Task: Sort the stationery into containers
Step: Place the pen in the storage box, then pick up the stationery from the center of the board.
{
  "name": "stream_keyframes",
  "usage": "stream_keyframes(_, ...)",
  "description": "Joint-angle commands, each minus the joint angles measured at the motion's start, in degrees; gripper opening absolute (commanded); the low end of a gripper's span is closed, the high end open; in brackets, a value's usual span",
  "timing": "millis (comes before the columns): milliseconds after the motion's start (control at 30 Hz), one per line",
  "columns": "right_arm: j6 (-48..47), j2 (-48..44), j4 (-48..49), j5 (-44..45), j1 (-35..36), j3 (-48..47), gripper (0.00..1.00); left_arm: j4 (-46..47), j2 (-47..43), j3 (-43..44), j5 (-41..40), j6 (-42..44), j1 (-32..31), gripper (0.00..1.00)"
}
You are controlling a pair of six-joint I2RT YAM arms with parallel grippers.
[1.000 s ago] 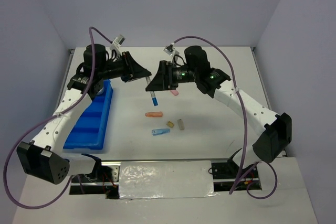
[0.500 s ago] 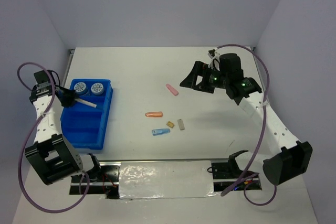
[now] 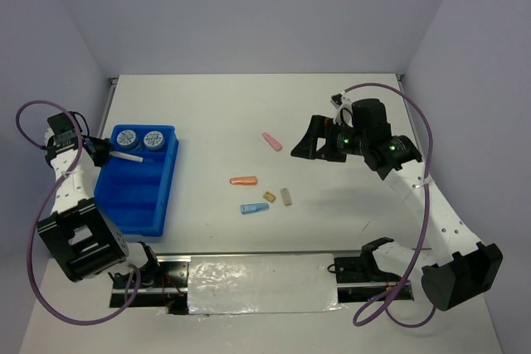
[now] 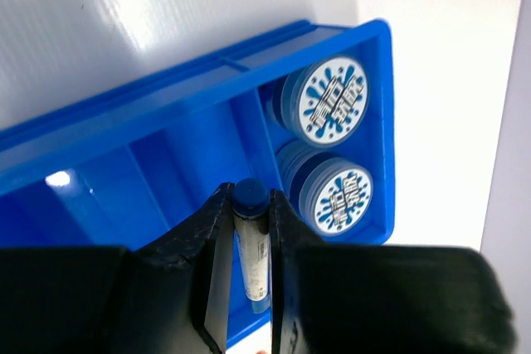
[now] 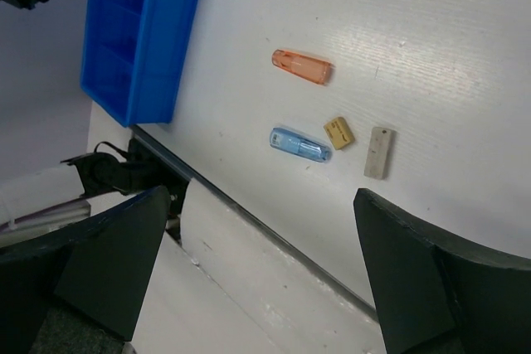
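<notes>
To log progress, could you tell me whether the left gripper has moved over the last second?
Yes: the left gripper, holding the pen, swung left from near the pink stick to the blue tray.

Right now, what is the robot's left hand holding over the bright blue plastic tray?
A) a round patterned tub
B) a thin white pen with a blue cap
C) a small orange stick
B: the left hand pinches the thin white pen with a blue cap above the bright blue plastic tray.
</notes>
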State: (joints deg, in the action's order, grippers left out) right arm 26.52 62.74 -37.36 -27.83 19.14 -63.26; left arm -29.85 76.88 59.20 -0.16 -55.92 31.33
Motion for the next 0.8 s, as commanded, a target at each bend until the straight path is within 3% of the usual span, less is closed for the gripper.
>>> stream_keyframes(0, -2.88, -1.66, -2.45, -0.55, 0.29, -1.25, 1.0, 5.06, 0.46, -0.93, -1.15, -1.29, 0.4, 0.12)
stream_keyframes(400, -7.17, 0.63, -3.42, -0.82, 1.07, -3.09, 1.0, 8.76, -1.03, -5.94, 1.92, -0.16, 0.4, 0.74)
stream_keyframes(467, -9.02, 2.91, -5.96, 4.7, 3.35, -4.67, 1.0, 7.96, -1.91, -5.06, 3.06, 0.9, 0.31, 0.84)
stream_keyframes(500, -10.69, 3.87, -6.75, 7.24, 6.41, -5.63, 1.0, 7.35, -2.52, -4.19, 3.59, 1.16, 0.4, 0.98)
stream_keyframes(600, -11.84, 8.53, -8.25, 17.36, 12.04, -5.3, 1.0, 4.2, -3.41, 1.67, 3.86, 3.71, -1.44, 0.99)
stream_keyframes(767, -7.2, 16.35, -6.85, 29.49, 17.42, -2.48, 0.97, -11.0, -1.04, 15.66, 0.43, 11.0, -10.21, 0.99)
